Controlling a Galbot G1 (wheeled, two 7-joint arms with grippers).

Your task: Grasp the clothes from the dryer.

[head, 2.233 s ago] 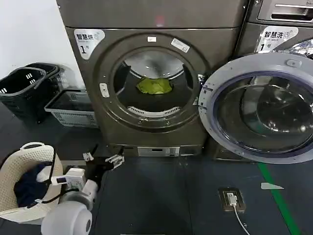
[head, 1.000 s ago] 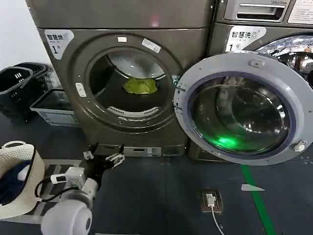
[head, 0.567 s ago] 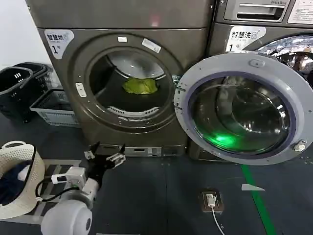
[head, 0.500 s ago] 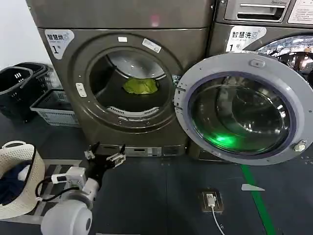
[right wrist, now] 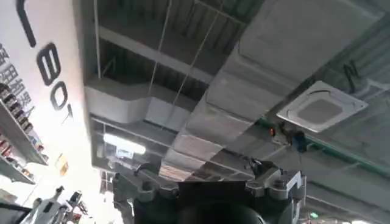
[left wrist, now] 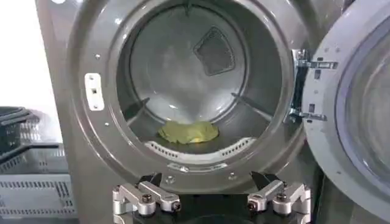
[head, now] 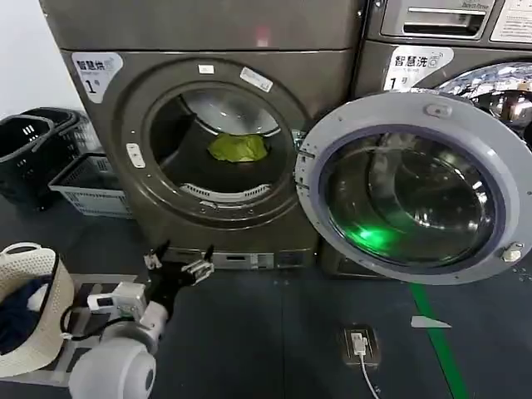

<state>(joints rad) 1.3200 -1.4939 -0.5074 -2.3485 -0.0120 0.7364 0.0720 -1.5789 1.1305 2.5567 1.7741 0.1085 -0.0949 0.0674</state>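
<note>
The dryer [head: 324, 71] stands in front of me, its round door [head: 407, 187] swung open to the right. The clothes [head: 238, 147], a small yellow-green bundle, lie on the drum floor toward the back. The left wrist view looks straight into the drum [left wrist: 201, 67] at the clothes [left wrist: 187, 131]. My left gripper [head: 179, 262] hovers low before the dryer's base, below the porthole and well short of it. The left gripper [left wrist: 210, 185] is open and holds nothing. My right gripper [right wrist: 210, 182] points up at the ceiling, open and holding nothing.
A cream basket [head: 29, 274] with dark blue cloth sits on the floor at the left. Black baskets [head: 29, 145] and a grey crate [head: 87, 187] stand left of the dryer. A floor socket with a cable [head: 357, 342] and a green line [head: 432, 332] lie at the right.
Since the earliest frame the dryer has slid left in the head view and the basket has neared the left edge. Over the last second the left gripper has barely moved.
</note>
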